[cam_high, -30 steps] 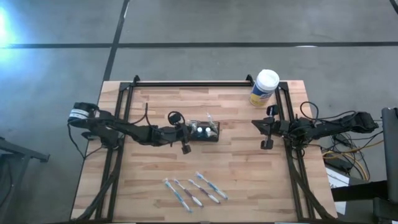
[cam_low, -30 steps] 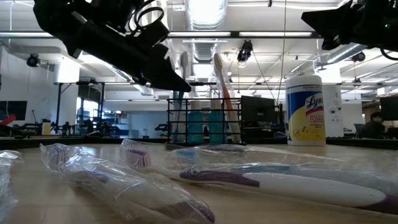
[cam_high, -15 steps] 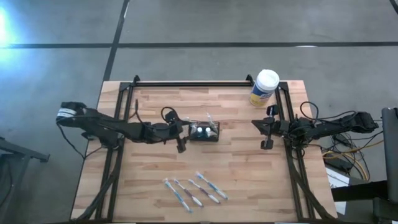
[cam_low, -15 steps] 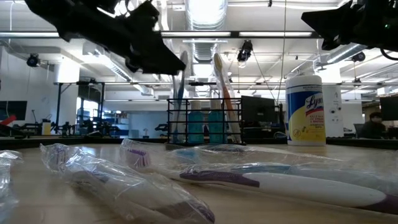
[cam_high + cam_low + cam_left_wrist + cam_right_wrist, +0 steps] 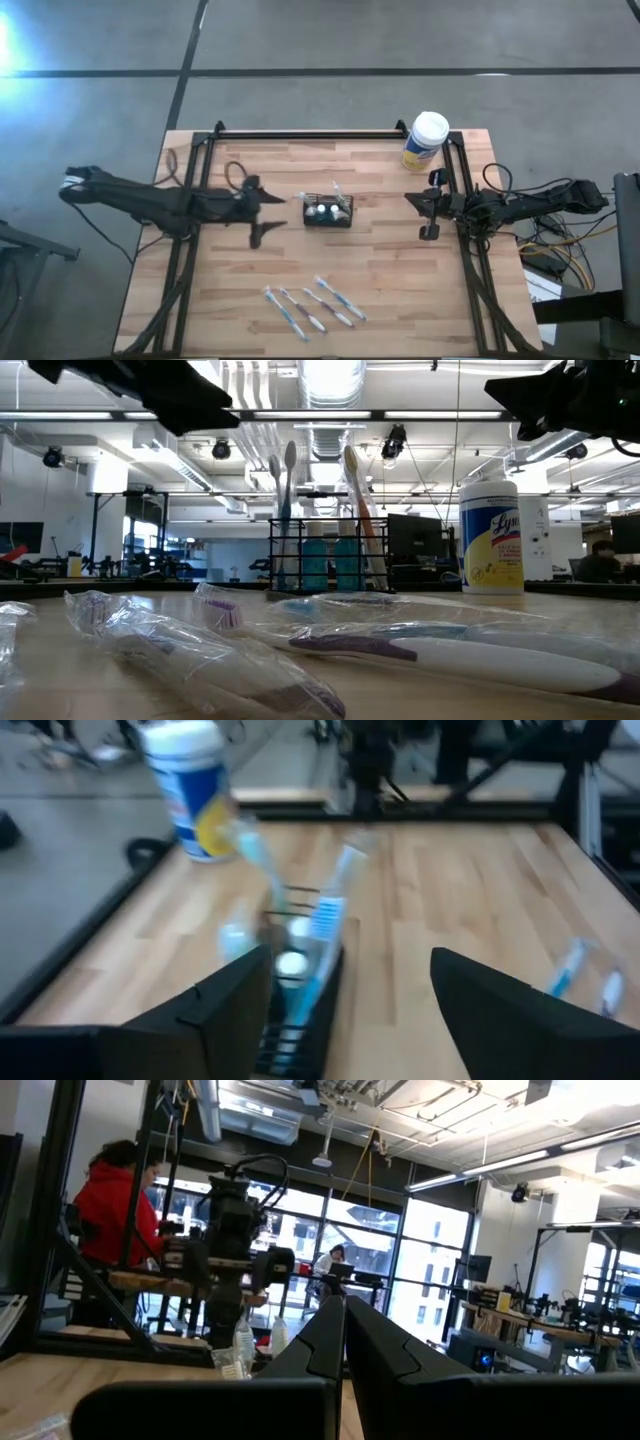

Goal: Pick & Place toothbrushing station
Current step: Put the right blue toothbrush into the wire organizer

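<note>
I see the black wire-mesh basket (image 5: pixel 328 212) standing upright near the middle of the desk (image 5: pixel 380 280), its long axis running left to right, with two small teal bottles cap-up inside and toothbrushes (image 5: pixel 283 510) rising from it, one brush (image 5: pixel 362 510) leaning to the right. My left pincer (image 5: pixel 256 212) sits just left of the basket, apart from it, fingers spread and holding nothing; my right pincer (image 5: pixel 428 212) waits at the right edge with fingers pressed together. Four wrapped toothbrushes (image 5: pixel 310 305) lie near the front edge, slanted side by side, and a white-lidded canister (image 5: pixel 425 141) stands at the far right corner.
</note>
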Motion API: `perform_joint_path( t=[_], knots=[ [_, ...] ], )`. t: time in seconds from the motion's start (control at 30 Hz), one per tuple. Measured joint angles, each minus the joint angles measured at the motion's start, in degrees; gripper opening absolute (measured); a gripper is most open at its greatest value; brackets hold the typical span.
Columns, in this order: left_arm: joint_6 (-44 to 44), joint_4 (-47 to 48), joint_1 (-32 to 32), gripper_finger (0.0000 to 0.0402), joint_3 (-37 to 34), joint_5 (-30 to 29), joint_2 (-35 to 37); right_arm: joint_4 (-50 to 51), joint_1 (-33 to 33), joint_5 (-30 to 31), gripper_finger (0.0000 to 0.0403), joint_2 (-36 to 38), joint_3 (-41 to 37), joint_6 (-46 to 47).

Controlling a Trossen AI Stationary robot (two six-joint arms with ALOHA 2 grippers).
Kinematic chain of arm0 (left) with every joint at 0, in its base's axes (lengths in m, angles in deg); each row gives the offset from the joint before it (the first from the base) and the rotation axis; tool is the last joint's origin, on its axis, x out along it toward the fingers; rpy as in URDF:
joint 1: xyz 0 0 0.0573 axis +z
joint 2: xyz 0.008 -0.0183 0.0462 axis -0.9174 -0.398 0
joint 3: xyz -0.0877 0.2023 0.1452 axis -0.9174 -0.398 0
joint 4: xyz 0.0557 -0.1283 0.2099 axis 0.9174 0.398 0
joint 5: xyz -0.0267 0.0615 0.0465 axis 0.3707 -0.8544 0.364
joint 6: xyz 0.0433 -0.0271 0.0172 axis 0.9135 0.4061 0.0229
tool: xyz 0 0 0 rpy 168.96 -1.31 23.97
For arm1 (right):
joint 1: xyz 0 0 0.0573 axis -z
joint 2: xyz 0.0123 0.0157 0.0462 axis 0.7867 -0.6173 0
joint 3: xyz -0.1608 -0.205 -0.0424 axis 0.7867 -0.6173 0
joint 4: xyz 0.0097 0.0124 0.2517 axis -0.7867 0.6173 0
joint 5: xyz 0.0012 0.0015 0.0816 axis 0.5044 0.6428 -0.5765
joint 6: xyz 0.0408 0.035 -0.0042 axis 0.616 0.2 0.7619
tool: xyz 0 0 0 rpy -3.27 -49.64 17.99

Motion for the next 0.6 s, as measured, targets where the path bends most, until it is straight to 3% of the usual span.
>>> perform_joint_path(
  t=[0.2, 0.43, 0.6],
  knots=[
    [0.23, -0.01, 0.0, 0.02, -9.74, -3.78, 15.61, -0.01, 0.0, 0.0, 0.0008, -0.02, 0.0, 0.0],
    [3.89, -2.07, 0.02, 0.002, -21.91, -4.25, 29.96, 0.0, 0.0, 0.0, 0.0008, -0.02, 0.01, -0.06],
    [6.19, -5.35, 0.0, 0.0008, -26.84, -0.7, 35.71, -0.02, 0.0, 0.0, 0.0008, -0.02, 0.0, -0.17]
  ],
)
